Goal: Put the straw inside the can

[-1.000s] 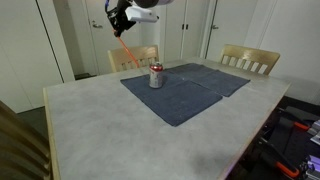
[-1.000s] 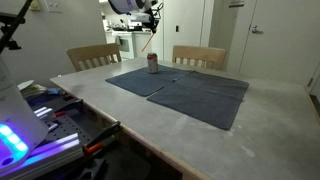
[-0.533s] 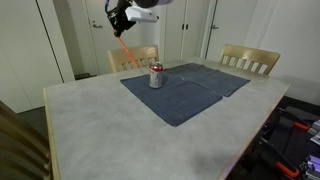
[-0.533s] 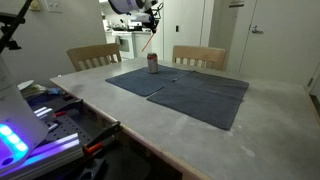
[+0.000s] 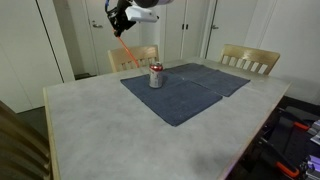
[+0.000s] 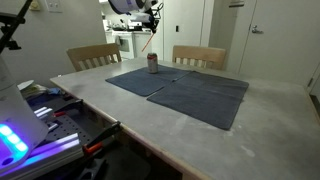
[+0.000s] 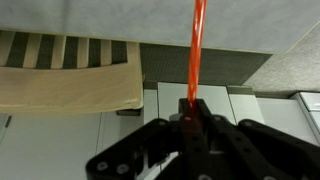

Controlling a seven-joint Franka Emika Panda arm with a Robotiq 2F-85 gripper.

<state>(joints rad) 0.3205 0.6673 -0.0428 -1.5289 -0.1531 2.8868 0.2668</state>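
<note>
Exterior views: gripper [image 7: 193,108] pinching straw [image 7: 197,45] by one end, high off the table [image 5: 90,125]; can [image 5: 156,76] upright on blue cloth [image 5: 190,98], well apart from the straw.

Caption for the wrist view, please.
Gripper shut on the red-orange straw, with a wooden chair in the background.

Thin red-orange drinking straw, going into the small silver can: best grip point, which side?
Near one end, pinched across the shaft from above, as the gripper holds the thin red-orange drinking straw now. Its long free length hangs below the jaws, so the lower tip can go into the small silver can, which stands upright on the dark cloth.
</note>
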